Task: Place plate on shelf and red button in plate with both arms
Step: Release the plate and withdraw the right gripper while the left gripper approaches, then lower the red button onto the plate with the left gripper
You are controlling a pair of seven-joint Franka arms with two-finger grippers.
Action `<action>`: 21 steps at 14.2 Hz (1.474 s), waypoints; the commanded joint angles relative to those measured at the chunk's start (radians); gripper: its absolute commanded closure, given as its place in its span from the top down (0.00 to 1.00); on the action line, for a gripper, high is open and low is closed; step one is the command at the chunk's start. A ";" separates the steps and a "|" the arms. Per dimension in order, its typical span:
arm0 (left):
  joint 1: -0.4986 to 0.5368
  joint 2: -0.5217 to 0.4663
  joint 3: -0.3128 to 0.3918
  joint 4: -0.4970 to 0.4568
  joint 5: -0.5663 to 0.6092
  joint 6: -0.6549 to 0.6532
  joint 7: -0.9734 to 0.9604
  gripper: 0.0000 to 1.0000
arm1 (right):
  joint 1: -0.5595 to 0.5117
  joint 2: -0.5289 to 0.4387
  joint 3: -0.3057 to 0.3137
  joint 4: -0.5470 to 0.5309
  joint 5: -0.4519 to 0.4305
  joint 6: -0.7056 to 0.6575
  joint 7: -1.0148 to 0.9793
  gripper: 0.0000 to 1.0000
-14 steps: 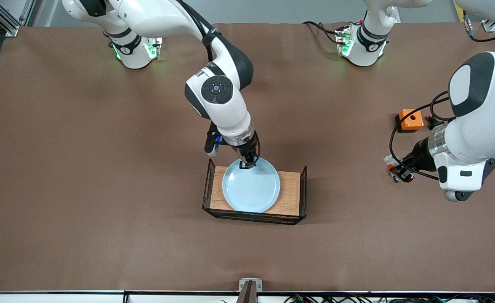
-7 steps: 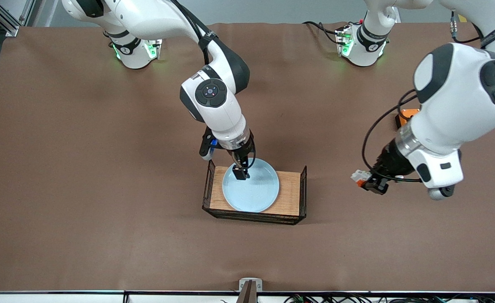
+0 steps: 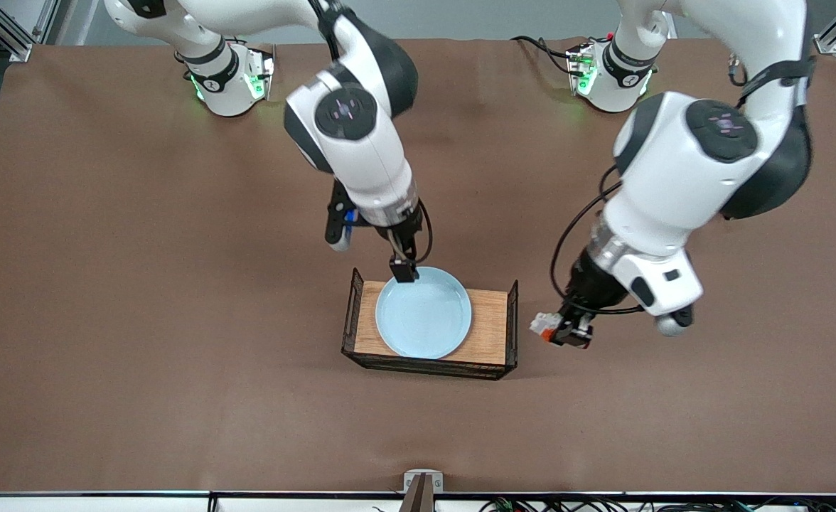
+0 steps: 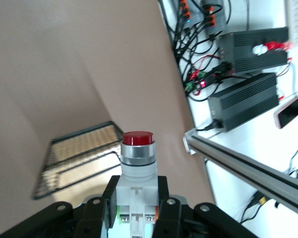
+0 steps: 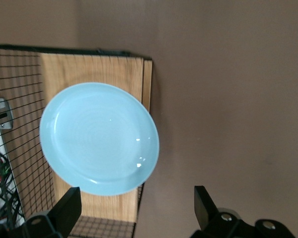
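1. We see the plate (image 3: 424,312) lying flat on the wooden floor of a small tray (image 3: 492,320) with black mesh end walls, near the middle of the table (image 3: 141,299)
2. In the right wrist view the plate (image 5: 99,138) covers most of the wood, its rim reaching past the tray's (image 5: 129,69) long edges
3. We find the right gripper (image 3: 403,269) in the air over the plate's rim on the side toward the robot bases; in its own view its two fingers (image 5: 64,210) stand wide apart with nothing between them, clear of the plate
4. We see the left gripper (image 3: 567,333) hanging over bare table just beside the tray's end wall toward the left arm's end
5. Its fingers are closed on the white blocky body of the red button (image 3: 550,328), which it carries off the table
6. In the left wrist view the red button (image 4: 137,161) sticks out from between the jaws, its dark red cap and metal collar pointing away from the wrist, with the mesh tray (image 4: 79,156) to the left of it
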 commanded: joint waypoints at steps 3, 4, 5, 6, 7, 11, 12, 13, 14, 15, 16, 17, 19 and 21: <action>-0.089 0.052 0.004 0.007 0.182 0.116 -0.260 0.12 | -0.082 -0.181 0.009 -0.030 0.001 -0.249 -0.319 1.00; -0.100 0.052 0.004 0.007 0.187 0.116 -0.273 0.12 | -0.111 -0.218 0.009 -0.036 0.002 -0.296 -0.411 1.00; -0.117 0.052 0.004 0.001 0.187 0.116 -0.276 0.12 | -0.142 -0.249 0.009 -0.045 0.001 -0.337 -0.498 1.00; -0.132 0.052 0.006 -0.003 0.189 0.116 -0.282 0.12 | -0.177 -0.281 0.009 -0.063 0.002 -0.372 -0.587 1.00; -0.148 0.054 0.006 -0.008 0.192 0.116 -0.287 0.12 | -0.221 -0.325 0.009 -0.100 0.002 -0.395 -0.702 1.00; -0.206 0.090 0.006 -0.017 0.276 0.116 -0.375 0.12 | -0.375 -0.471 0.006 -0.287 -0.001 -0.405 -1.063 1.00; -0.226 0.106 0.006 -0.020 0.311 0.116 -0.409 0.12 | -0.410 -0.494 0.006 -0.328 -0.004 -0.400 -1.132 1.00; -0.240 0.121 0.006 -0.022 0.346 0.116 -0.437 0.12 | -0.445 -0.519 0.006 -0.371 -0.007 -0.385 -1.206 1.00; -0.258 0.141 0.006 -0.020 0.385 0.116 -0.475 0.12 | -0.481 -0.540 0.006 -0.410 -0.008 -0.364 -1.272 1.00; -0.270 0.152 0.006 -0.020 0.421 0.116 -0.509 0.12 | -0.507 -0.563 0.004 -0.446 -0.012 -0.345 -1.345 1.00; -0.280 0.161 0.004 -0.020 0.449 0.116 -0.533 0.12 | -0.531 -0.577 0.004 -0.473 -0.012 -0.331 -1.399 1.00; -0.290 0.167 0.004 -0.022 0.465 0.116 -0.552 0.12 | -0.567 -0.585 0.004 -0.487 -0.012 -0.324 -1.468 1.00; -0.310 0.182 0.006 -0.022 0.468 0.116 -0.557 0.12 | -0.622 -0.585 0.004 -0.487 -0.012 -0.324 -1.602 1.00; -0.332 0.198 0.010 -0.022 0.471 0.116 -0.558 0.13 | -0.662 -0.588 0.004 -0.487 -0.027 -0.322 -1.706 1.00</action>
